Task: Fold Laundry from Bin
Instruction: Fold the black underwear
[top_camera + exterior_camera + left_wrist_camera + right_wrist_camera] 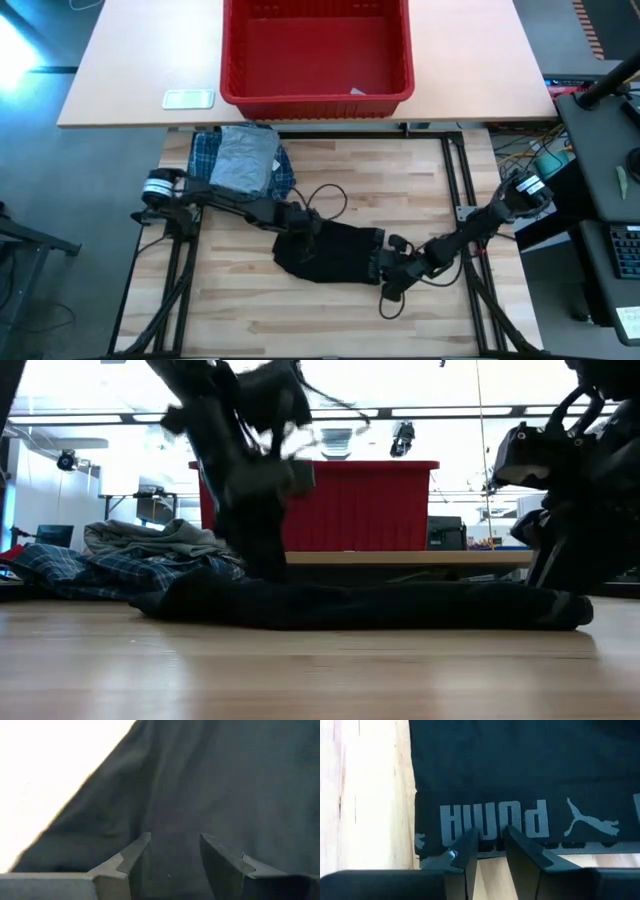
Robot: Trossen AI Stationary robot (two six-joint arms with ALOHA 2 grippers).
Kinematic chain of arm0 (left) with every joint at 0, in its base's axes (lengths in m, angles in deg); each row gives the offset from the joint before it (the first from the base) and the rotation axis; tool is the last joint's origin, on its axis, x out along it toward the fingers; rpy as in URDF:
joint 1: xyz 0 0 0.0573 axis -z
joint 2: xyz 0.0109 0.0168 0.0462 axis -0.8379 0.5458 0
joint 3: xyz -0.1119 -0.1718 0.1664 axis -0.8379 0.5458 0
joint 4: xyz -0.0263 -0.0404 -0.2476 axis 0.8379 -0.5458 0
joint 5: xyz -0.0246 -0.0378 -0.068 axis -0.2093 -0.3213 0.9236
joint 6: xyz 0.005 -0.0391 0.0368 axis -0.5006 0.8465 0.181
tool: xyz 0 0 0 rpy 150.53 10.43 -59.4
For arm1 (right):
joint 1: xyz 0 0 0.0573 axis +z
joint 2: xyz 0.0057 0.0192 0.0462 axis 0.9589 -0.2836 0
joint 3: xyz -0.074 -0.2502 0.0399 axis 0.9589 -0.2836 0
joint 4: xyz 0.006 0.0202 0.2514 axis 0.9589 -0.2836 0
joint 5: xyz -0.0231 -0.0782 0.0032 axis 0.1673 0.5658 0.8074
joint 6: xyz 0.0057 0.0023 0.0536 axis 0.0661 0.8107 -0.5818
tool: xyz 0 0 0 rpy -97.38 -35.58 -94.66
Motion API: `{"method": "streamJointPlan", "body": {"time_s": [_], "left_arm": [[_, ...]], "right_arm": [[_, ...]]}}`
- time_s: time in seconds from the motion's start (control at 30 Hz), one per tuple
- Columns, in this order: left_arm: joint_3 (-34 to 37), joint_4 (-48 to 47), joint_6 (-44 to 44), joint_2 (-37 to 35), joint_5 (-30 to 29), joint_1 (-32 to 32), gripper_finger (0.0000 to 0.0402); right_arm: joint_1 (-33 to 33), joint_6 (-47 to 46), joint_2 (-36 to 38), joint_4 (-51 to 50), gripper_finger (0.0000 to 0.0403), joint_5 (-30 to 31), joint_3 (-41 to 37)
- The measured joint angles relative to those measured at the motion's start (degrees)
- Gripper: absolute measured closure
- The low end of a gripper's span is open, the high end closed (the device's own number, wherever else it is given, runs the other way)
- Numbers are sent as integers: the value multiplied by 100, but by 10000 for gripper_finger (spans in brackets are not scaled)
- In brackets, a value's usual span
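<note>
A small black garment [330,252] lies spread flat on the wooden table top, its waistband with grey lettering [495,817] at its right end. My left gripper [300,222] stands over its left part, fingers apart [172,852] with black cloth below them. My right gripper [388,268] is at the waistband's outer edge, its fingers a narrow gap apart [490,837]. A light grey T-shirt [245,160] lies folded on a blue-and-white plaid shirt [205,155] at the far left. The red bin [316,98] stands on the tan table beyond. My left gripper points steeply down at the garment's left part [170,820]; whether its fingertips touch the cloth, I cannot tell. My right gripper slants down from the table's right with its fingertips [470,842] at the waistband's edge [490,847]; whether they touch it, I cannot tell.
A flat white object [188,98] lies on the tan table left of the bin. A black cable [325,195] loops above the garment's far side. Bare wood lies along the near edge [300,320]. Desks with equipment stand at the right [610,180].
</note>
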Motion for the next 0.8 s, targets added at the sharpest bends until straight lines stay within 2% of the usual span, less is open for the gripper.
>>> {"method": "streamJointPlan", "body": {"time_s": [0.1,0.2,0.33,0.43,0.5,0.67,0.8], "left_arm": [[-4,-352,39,-448,-159,-2,249],[27,-917,9,-803,-415,-2,249],[235,-1091,-240,-1174,-544,-2,249],[655,-961,-300,-1290,-575,-7,249],[1044,-778,-307,-1344,-575,-25,249],[1861,-198,-244,-1427,-461,-7,249],[2148,32,-222,-1463,-454,-7,249]], "right_arm": [[-2,67,353,-327,302,-148,61],[2,-685,930,-902,276,-172,298],[-1,-3730,1593,-1985,228,-41,436],[-26,-6222,1765,-2316,197,-14,415],[-62,-7098,1652,-2368,182,28,400],[-360,-7661,1030,-1920,168,-7,442],[-529,-7811,473,-1787,167,-411,496]]}}
